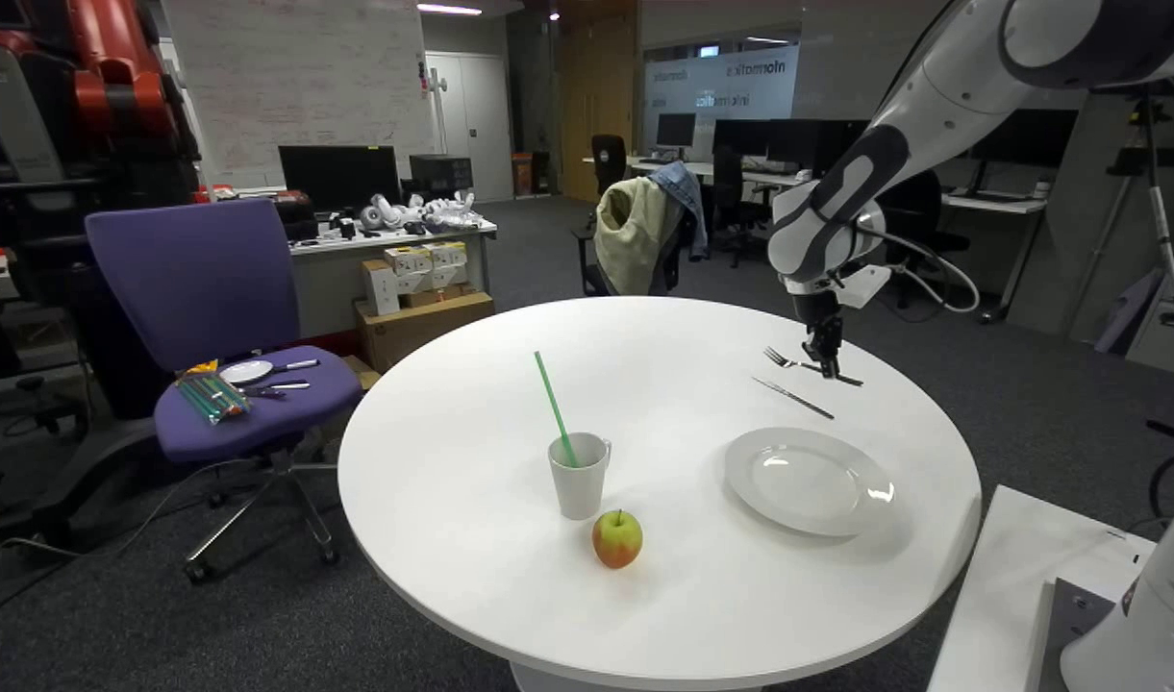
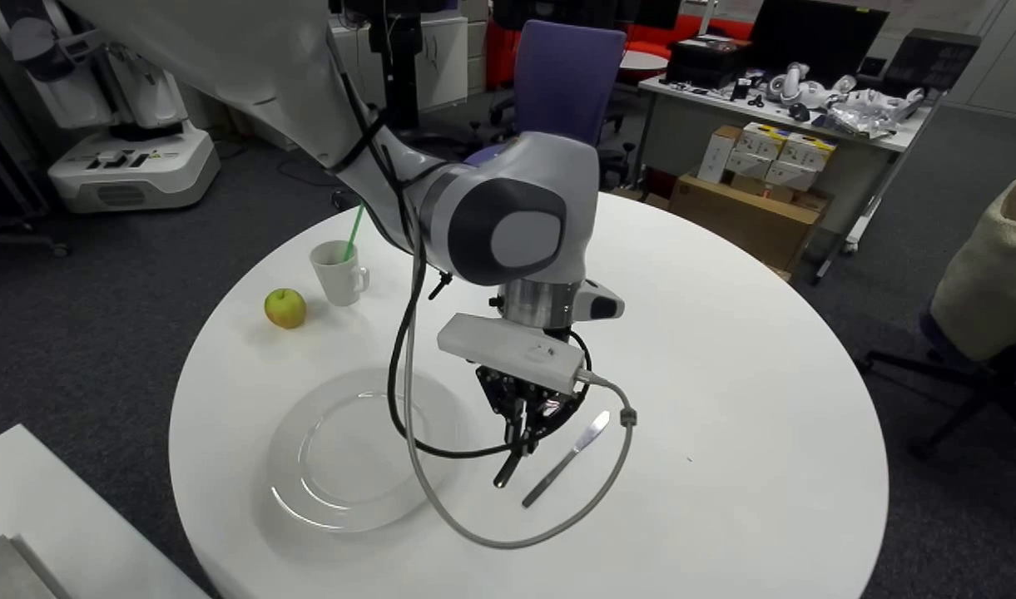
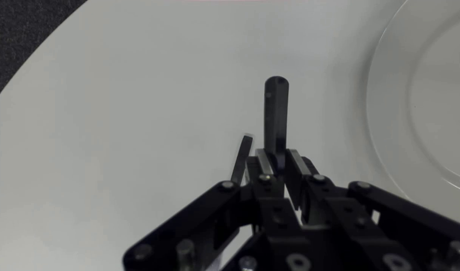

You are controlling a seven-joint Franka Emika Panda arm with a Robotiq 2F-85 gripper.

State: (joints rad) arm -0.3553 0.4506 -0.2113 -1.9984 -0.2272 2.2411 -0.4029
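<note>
My gripper [image 3: 278, 162] is shut on the dark handle of a fork [image 3: 276, 109], which sticks out past the fingertips in the wrist view. The handle looks much larger there than that of the knife, so it seems raised off the table. In an exterior view the metal tines of the fork [image 1: 781, 358] point away from the gripper [image 1: 830, 371]. Elsewhere only the dark handle of the fork [image 2: 508, 472] shows below the gripper [image 2: 520, 445]. A table knife [image 2: 567, 460] with a dark handle lies flat beside it; fingers hide part of the knife [image 3: 242, 158] in the wrist view.
A white plate [image 1: 745, 471] rests on the round white table [image 1: 663, 615] near the knife. Farther off stand a white mug [image 1: 579, 490] with a green straw [image 1: 553, 404] and a red-green apple [image 1: 616, 540]. A grey cable [image 2: 508, 545] loops below the wrist.
</note>
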